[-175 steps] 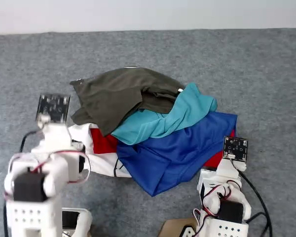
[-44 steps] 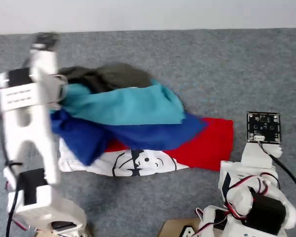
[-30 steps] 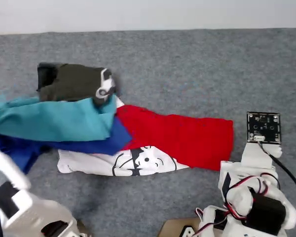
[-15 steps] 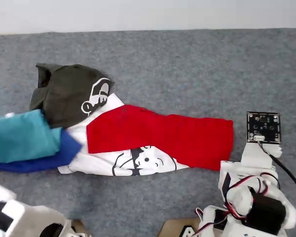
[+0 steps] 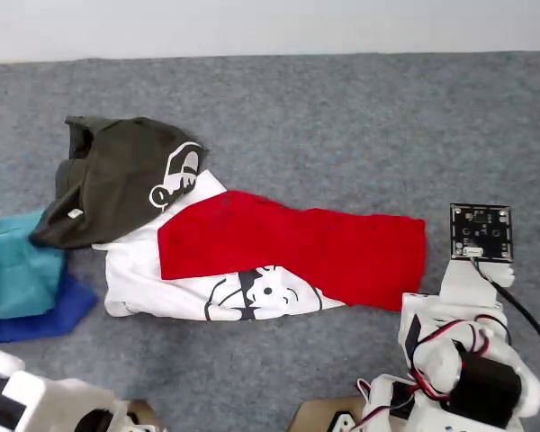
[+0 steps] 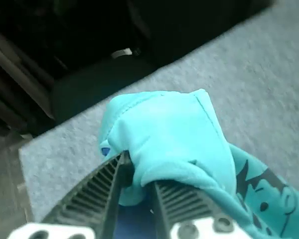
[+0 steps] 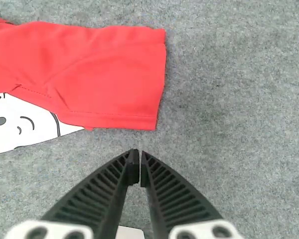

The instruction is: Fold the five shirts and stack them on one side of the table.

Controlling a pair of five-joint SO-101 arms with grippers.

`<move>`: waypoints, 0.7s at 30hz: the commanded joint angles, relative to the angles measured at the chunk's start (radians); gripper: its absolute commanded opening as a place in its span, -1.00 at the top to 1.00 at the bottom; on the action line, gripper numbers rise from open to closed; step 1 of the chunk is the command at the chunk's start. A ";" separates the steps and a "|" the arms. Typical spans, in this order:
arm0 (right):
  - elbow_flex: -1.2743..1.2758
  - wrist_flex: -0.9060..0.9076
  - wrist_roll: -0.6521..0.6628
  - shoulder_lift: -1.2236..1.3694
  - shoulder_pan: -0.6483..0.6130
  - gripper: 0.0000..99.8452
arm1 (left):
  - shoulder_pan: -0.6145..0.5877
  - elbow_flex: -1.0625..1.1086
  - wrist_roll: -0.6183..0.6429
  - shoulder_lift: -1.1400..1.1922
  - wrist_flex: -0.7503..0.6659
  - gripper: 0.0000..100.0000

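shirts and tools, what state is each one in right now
left tool: shut on teal shirt
right tool: shut, empty
teal shirt: bunched up
blue shirt: crumpled under teal shirt
dark green shirt: crumpled
red shirt: spread out, unfolded
white shirt: unfolded, partly under red shirt

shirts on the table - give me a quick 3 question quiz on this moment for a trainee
1. True or false: the red shirt lies on top of the white shirt.
2. Which shirt is the left end effector shut on? A. red shirt B. teal shirt C. white shirt
3. Fill in: the right end effector is ____ and holds nothing.
Key: 1 true; 2 B; 3 shut.
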 commanded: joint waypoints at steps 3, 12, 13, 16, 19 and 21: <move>0.017 0.031 0.006 -0.001 0.005 0.97 | -0.035 -0.113 0.009 -0.075 -0.080 0.99; 0.018 0.021 0.008 -0.002 0.005 0.97 | 0.061 -0.051 -0.058 -0.084 -0.048 0.99; 0.018 0.021 0.008 -0.002 0.005 0.97 | 0.078 -0.048 -0.091 -0.084 -0.029 0.99; 0.018 0.021 0.008 -0.002 0.005 0.97 | 0.132 -0.048 -0.160 -0.084 0.029 0.99; 0.018 0.021 0.008 -0.002 0.005 0.97 | 0.178 -0.048 -0.216 -0.086 0.089 0.90; 0.018 0.021 0.008 -0.002 0.005 0.97 | 0.201 -0.045 -0.250 -0.083 0.137 0.76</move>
